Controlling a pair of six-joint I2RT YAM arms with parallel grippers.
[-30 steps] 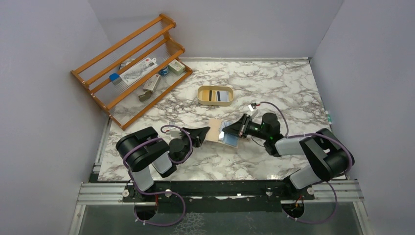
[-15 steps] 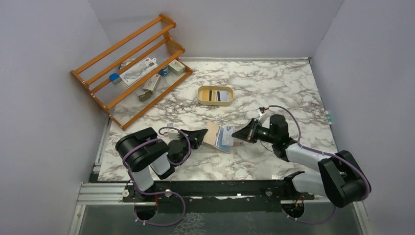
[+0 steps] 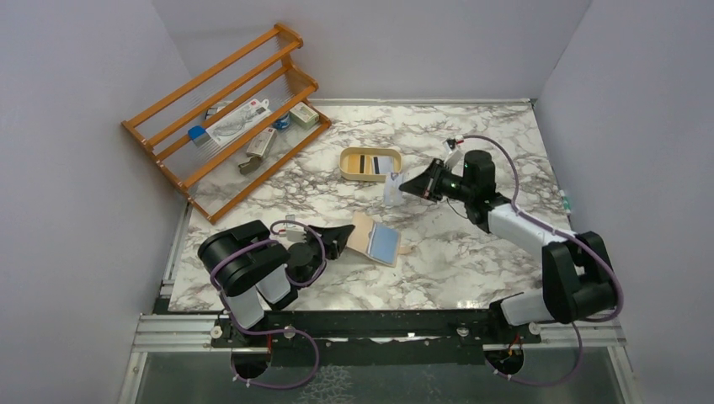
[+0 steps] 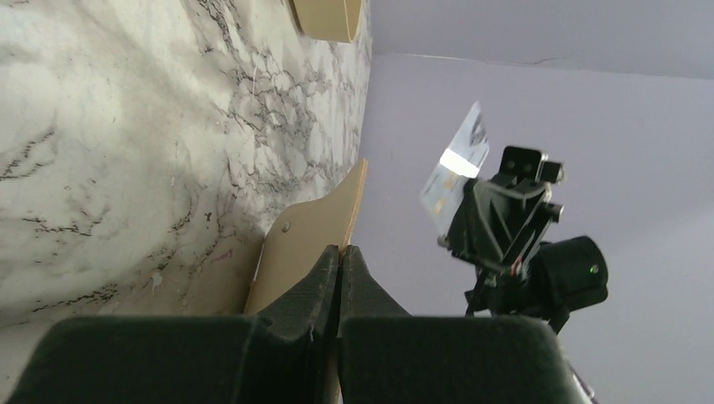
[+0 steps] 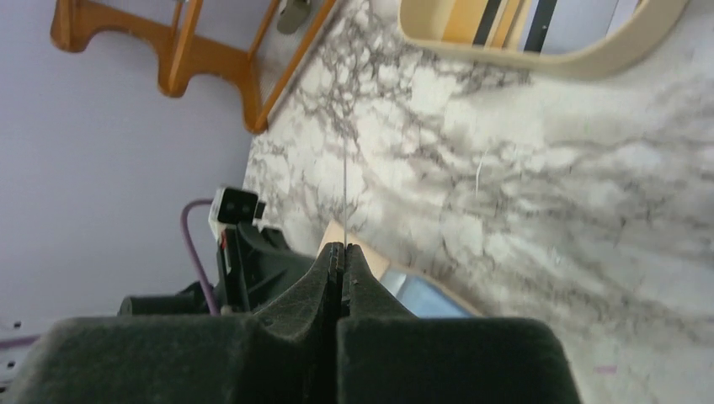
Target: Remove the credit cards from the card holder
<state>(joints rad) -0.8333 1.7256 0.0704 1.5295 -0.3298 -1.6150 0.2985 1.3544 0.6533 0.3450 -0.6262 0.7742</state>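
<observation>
Just beside credit card (image 3: 392, 190), oval tray (image 3: 345, 166)

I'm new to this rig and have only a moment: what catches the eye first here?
The right gripper holds a whitish card in the air near the oval tray, which has cards in it. Nearer the arms, the left gripper pinches the edge of the open tan card holder, with a light blue card showing inside it.
</observation>
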